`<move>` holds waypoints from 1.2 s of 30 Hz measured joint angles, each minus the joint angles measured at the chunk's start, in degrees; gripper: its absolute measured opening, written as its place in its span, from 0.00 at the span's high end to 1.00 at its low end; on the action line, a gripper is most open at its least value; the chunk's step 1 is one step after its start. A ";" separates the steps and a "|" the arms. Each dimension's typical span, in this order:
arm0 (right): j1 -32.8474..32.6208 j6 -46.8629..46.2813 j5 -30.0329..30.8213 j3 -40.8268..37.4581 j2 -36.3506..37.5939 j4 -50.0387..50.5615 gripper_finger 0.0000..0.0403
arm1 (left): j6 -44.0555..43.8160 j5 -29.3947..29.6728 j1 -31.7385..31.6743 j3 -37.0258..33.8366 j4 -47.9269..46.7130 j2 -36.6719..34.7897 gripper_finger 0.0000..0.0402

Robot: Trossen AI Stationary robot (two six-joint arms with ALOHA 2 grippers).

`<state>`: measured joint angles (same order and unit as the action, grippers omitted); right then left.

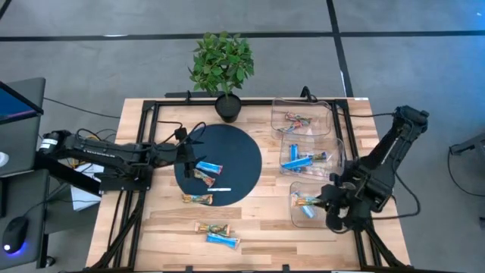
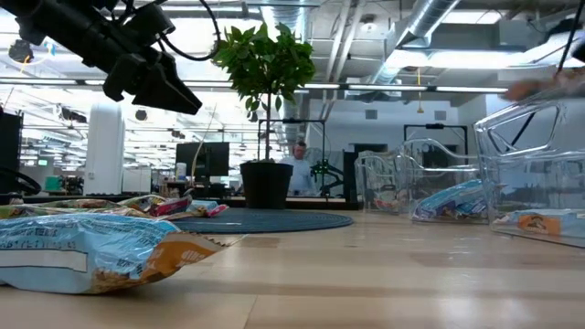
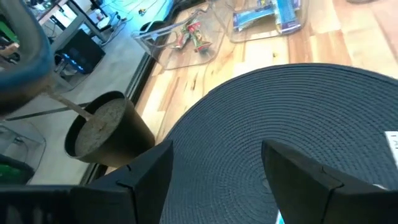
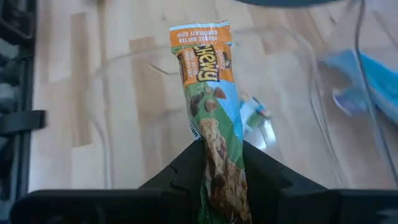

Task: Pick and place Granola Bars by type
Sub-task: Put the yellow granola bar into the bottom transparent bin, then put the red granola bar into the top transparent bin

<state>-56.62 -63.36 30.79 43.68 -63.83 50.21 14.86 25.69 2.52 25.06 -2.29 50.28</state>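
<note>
Above the nearest clear bin (image 1: 312,203), holding one bar, the right end effector (image 1: 334,199) grips a green granola bar (image 4: 208,112); the left end effector (image 1: 186,155) hangs wide open, empty, over the round mat (image 1: 235,148).

The bench (image 1: 265,220) is pale wood planking, smooth and faintly shiny. On it, the round dark mat (image 1: 239,152) looks woven and matt; beside the mat stand clear glossy plastic bins (image 1: 327,121). The Granola Bars (image 4: 208,93) wear crinkled, shiny foil wrappers.
</note>
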 joint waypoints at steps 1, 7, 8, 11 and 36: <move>-0.54 -2.67 0.25 -0.20 -0.32 1.23 0.80 | 0.35 0.00 -0.34 0.00 0.31 0.32 0.40; -1.42 -11.65 1.86 -0.26 -2.93 4.71 0.80 | 2.76 -2.86 -2.74 0.00 1.28 0.49 0.40; -1.40 -11.66 1.94 -0.26 -3.46 4.60 0.80 | 3.06 -3.32 -3.19 0.00 1.86 0.49 0.40; -1.38 -11.83 2.35 -0.26 -4.84 4.60 0.80 | 4.22 -5.00 -4.48 0.00 3.24 0.49 0.40; -0.69 -0.75 11.67 0.39 -7.67 2.21 0.48 | 4.11 -10.70 -8.19 0.00 3.33 0.49 0.40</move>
<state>-57.31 -64.11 42.46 44.07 -71.50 52.42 18.96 14.99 -5.67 25.06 1.03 50.76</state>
